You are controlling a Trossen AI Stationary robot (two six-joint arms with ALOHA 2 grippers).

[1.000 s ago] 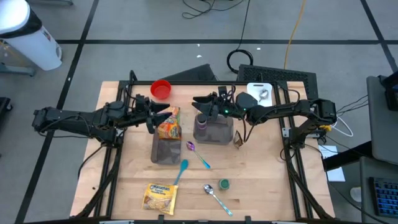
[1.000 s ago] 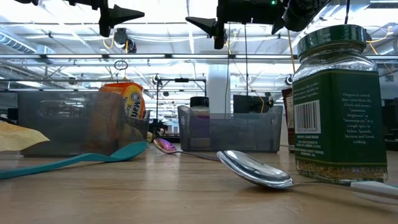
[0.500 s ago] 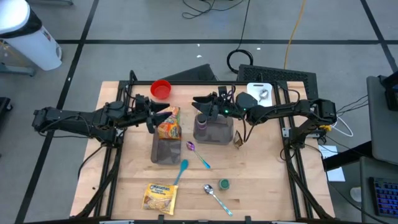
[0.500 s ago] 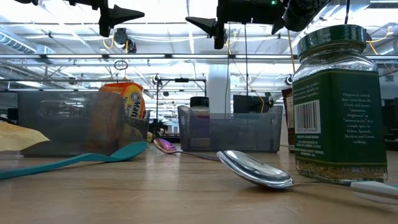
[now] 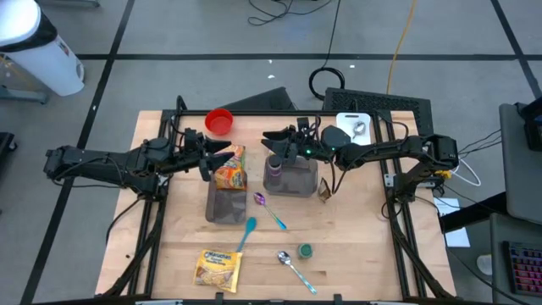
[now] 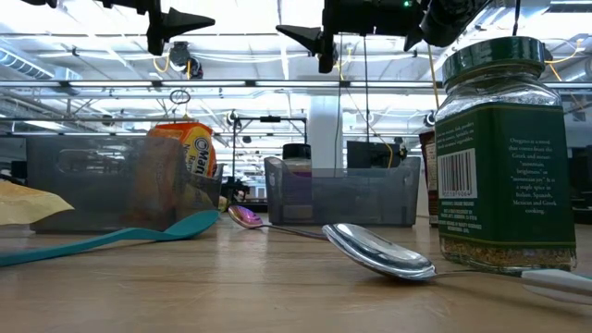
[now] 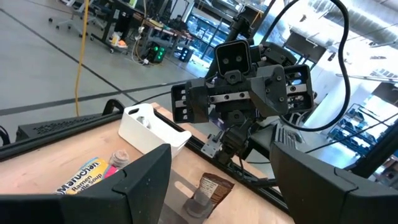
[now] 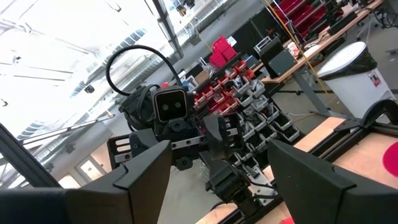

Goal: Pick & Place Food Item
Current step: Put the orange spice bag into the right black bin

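overhead down, tabletop level, wrists facing

Soup packet (image 5: pixel 230 169) in left bin (image 5: pixel 225 206)

Evenly bright from overhead. Ceiling strip lights (image 6: pixel 111 42) blown white at twelve o'clock in low view. Glare on steel spoon (image 6: pixel 375 250). Nearby spice jar (image 6: pixel 499 153) soft-focused. Faint shadows on table (image 5: pixel 356 246).

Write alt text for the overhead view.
Two open grippers, left gripper and right gripper, hover over two grey bins on a wooden table. An orange ramen packet stands in the left bin.
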